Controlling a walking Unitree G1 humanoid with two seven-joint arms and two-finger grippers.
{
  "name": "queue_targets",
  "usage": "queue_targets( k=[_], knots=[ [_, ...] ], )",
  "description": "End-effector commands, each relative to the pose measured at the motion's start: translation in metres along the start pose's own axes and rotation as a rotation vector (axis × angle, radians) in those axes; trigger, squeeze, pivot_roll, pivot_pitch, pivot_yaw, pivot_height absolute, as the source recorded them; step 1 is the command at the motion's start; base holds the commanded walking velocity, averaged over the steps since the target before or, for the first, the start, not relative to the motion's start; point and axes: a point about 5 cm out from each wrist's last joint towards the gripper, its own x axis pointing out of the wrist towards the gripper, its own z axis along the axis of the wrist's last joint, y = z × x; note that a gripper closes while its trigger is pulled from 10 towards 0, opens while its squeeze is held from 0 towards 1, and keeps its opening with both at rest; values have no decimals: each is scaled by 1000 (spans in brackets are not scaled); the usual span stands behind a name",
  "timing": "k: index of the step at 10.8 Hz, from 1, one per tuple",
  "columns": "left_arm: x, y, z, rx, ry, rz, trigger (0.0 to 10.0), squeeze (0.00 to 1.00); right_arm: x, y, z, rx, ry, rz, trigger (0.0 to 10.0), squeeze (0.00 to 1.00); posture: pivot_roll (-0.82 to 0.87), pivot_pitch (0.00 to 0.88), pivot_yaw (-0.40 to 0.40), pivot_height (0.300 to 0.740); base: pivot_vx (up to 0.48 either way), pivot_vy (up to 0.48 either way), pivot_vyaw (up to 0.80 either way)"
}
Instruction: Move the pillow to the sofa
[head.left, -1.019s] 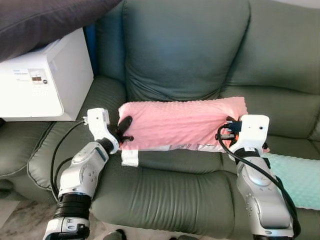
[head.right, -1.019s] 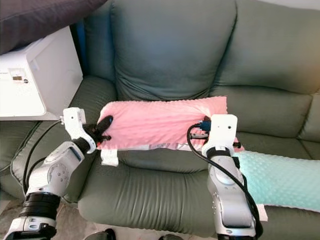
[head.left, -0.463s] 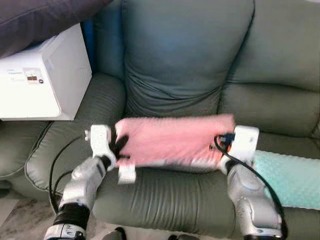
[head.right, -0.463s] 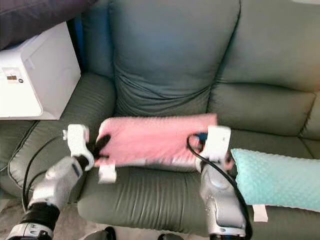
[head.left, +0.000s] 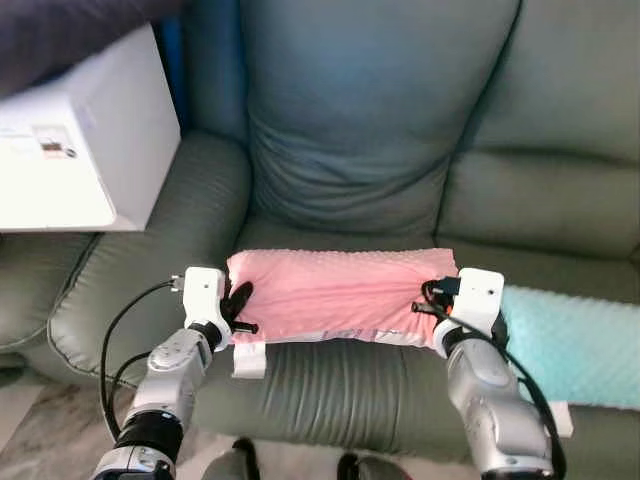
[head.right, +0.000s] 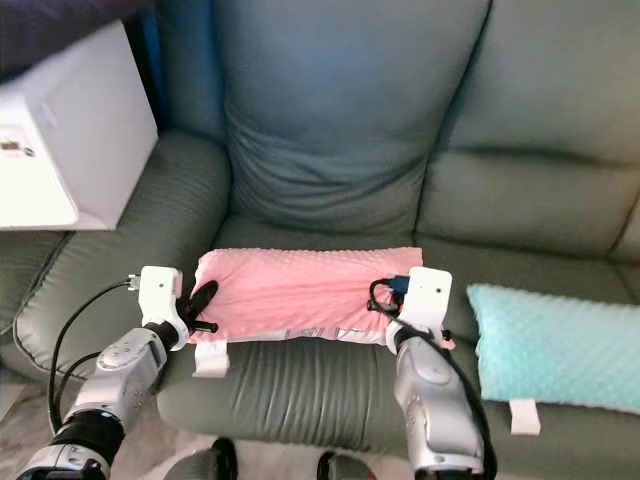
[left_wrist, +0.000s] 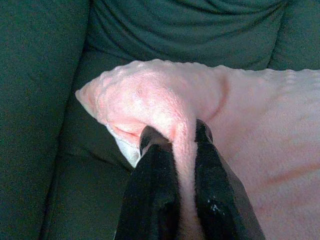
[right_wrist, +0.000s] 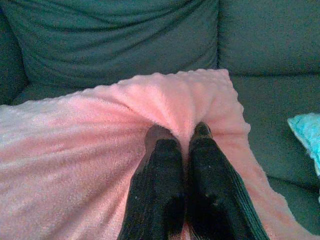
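Held above the sofa seat, the pink pillow is being pinched at each end by left gripper and right gripper, still being lowered.

Lighting: soft, even daylight in my head views, sharp throughout. White box at upper left overexposed. My wrist views dimmer, grainy; sofa shadowed.
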Motion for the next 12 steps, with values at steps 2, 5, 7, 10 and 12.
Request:
queue_targets(
  k=[2,5,7,10,12],
  knots=[
    [2,-3,7,54,-53,-26,10000,0,-8,7,0,-33,-60,20,10000,0,-116,321,-21,740,0,0,0],
    [9,-12,11,113,-79,-22,10000,0,-14,11,-5,-80,-97,-39,10000,0,-126,365,-16,740,0,0,0],
    [21,-29,15,118,-83,-51,10000,0,-5,1,-12,-94,-62,-69,10000,0,-143,377,-18,740,0,0,0],
    [38,-44,29,124,-92,-30,10000,0,13,-19,-29,-173,13,-85,10000,0,-168,388,-18,740,0,0,0],
    [43,-50,29,98,-72,-15,10000,0,25,-32,-34,-193,42,-85,10000,0,-188,394,-16,740,0,0,0]
  ],
)
